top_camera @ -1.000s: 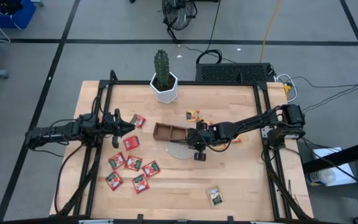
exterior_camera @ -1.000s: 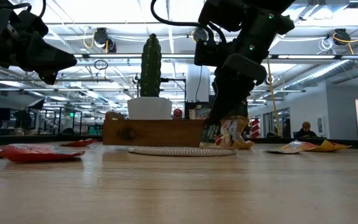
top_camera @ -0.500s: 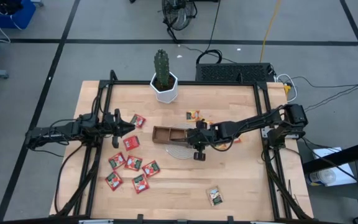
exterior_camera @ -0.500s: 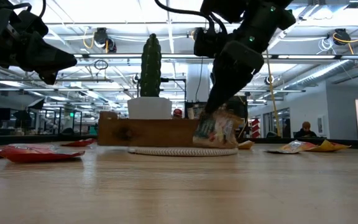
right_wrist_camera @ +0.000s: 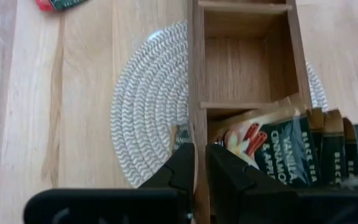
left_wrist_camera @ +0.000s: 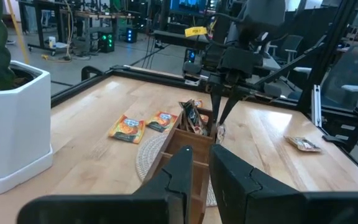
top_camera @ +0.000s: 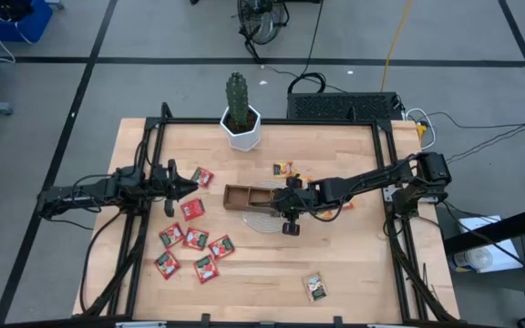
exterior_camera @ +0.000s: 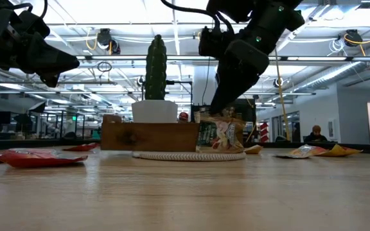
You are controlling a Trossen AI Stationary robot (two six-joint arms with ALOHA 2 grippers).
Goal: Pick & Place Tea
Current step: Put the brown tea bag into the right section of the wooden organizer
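A brown wooden tray [top_camera: 244,194] lies on a round woven mat [top_camera: 264,221] at mid-table. Several tea sachets [right_wrist_camera: 272,146] stand leaning in its right-end compartment. My right gripper [top_camera: 282,202] reaches in from the right, slanting down over that end, and is shut on one tea sachet [exterior_camera: 222,135]. That sachet stands just outside the tray's near long wall [right_wrist_camera: 194,74]. More red sachets [top_camera: 195,239] lie flat on the table's left half. My left gripper [top_camera: 192,186] hovers slightly open above them, pointing level toward the tray. My right gripper [exterior_camera: 218,114] meets the sachet at its top edge [exterior_camera: 220,120], slanting down from the table's right. The fingers [right_wrist_camera: 182,171] hide the exact pinch in the wrist view. The sachet stands upright below them, flat face toward the near edge, its lower edge [exterior_camera: 222,149] down at the mat.
A cactus in a white pot [top_camera: 241,118] stands at the far middle. Two orange sachets [top_camera: 283,169] lie beyond the tray, others [top_camera: 344,206] under my right arm, and a grey-white one [top_camera: 314,287] near the front right. Black frame rails [top_camera: 386,173] run along both sides.
The sachet in my right gripper is still at the tray's right end. It was tilted half a second ago and now stands upright. The gripper has tipped slightly.
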